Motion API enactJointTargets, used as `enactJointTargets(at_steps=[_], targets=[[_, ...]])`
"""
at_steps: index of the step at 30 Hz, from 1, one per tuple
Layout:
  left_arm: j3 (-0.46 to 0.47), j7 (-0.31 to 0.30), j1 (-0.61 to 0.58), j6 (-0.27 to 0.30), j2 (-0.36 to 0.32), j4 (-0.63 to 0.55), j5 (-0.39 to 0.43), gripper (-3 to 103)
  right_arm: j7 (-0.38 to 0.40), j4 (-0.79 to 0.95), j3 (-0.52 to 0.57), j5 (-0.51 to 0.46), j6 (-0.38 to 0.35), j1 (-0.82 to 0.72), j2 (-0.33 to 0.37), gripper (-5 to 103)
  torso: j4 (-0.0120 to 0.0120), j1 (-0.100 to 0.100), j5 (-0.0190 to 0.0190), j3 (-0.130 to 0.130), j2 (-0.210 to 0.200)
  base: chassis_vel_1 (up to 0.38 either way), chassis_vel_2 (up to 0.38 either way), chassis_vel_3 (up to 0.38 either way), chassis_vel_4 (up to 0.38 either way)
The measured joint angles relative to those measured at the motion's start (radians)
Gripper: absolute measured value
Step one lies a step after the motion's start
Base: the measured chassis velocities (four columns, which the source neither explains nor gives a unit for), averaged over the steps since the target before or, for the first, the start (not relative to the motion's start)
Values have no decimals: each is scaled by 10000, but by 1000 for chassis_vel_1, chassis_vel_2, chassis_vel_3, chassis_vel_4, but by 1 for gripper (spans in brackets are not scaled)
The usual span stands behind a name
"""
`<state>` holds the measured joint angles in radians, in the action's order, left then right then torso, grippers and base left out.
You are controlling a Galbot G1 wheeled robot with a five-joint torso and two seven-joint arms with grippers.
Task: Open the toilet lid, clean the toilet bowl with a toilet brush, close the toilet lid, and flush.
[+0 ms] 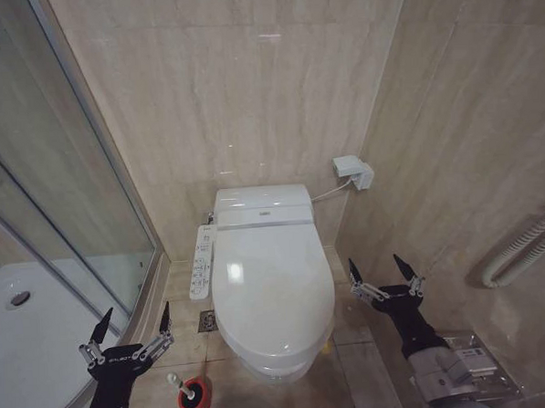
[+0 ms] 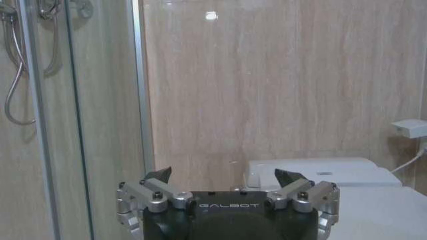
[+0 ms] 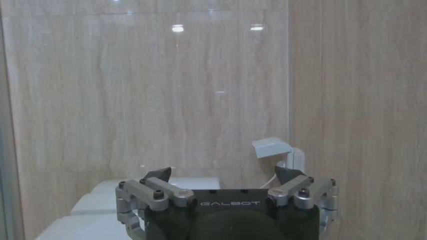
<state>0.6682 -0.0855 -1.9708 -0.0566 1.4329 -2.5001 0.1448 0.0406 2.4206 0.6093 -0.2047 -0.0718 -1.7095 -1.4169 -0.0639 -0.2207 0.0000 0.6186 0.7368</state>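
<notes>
A: Toilet lid (image 1: 272,291) status?

B: Down, flat over the seat; it sits between the two grippers, ahead of both. White tank unit (image 1: 262,207) behind it against the beige wall. Bowl is under the lid, can't see inside.

A: Shower?

B: Glass shower enclosure (image 1: 61,178) off beyond the left gripper's outer side, white shower tray (image 1: 23,336) w/ a round drain inside it. Hose hangs behind the glass in the left wrist view.

A: Left gripper?

B: Left gripper (image 1: 131,332) low, beside the lid's left edge, apart from it. Fingers spread wide, nothing held. Left wrist view: same spread, tank (image 2: 313,172) past the fingertips.

A: Right gripper?

B: Right gripper (image 1: 383,278) on the lid's other side, near the right wall, also not touching. Fingers wide apart, empty. Right wrist view: wall outlet box (image 3: 272,147) w/ cable just beyond its fingertips.

A: Brush?

B: Toilet brush (image 1: 178,383) stands in its red holder cup (image 1: 196,399) on the floor, close to the left gripper, on the side toward the toilet. White handle tilted toward that gripper. Bristles hidden in the cup.

A: Smaller bits?

B: Seat control panel (image 1: 201,262) along the lid's left side, ahead of the left gripper.
</notes>
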Motion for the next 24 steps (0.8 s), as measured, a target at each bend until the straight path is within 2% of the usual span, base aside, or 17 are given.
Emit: enactJointTargets(at_steps=[24], targets=[[0, 0, 0, 0, 0, 0, 0, 100, 0, 0, 0, 0, 0, 1, 0, 100, 0, 0, 0, 0, 0, 0, 0, 0, 0]])
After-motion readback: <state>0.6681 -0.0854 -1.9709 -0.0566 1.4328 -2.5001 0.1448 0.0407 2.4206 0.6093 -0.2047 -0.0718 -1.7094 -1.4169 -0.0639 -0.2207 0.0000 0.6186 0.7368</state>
